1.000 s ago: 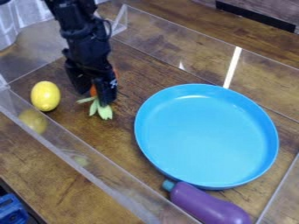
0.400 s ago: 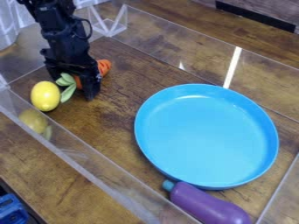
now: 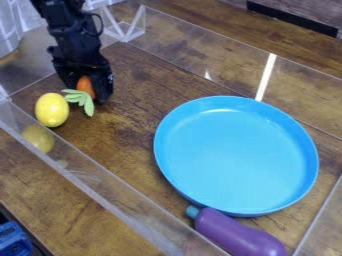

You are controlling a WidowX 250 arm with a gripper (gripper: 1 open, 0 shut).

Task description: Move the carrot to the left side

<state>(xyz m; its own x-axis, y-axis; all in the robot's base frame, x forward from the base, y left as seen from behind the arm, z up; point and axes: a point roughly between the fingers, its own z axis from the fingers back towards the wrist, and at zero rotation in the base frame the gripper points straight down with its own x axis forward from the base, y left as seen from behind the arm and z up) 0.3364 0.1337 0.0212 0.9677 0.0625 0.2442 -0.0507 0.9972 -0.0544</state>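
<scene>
Yellow lemon (image 3: 51, 109) at left, blue plate (image 3: 237, 154) centre-right, purple eggplant (image 3: 238, 236) just below plate.

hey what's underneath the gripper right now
The carrot lies on the wooden table under the open gripper, next to the lemon. Its orange body shows between the fingers and its green top pokes out below. The rest is covered.
</scene>
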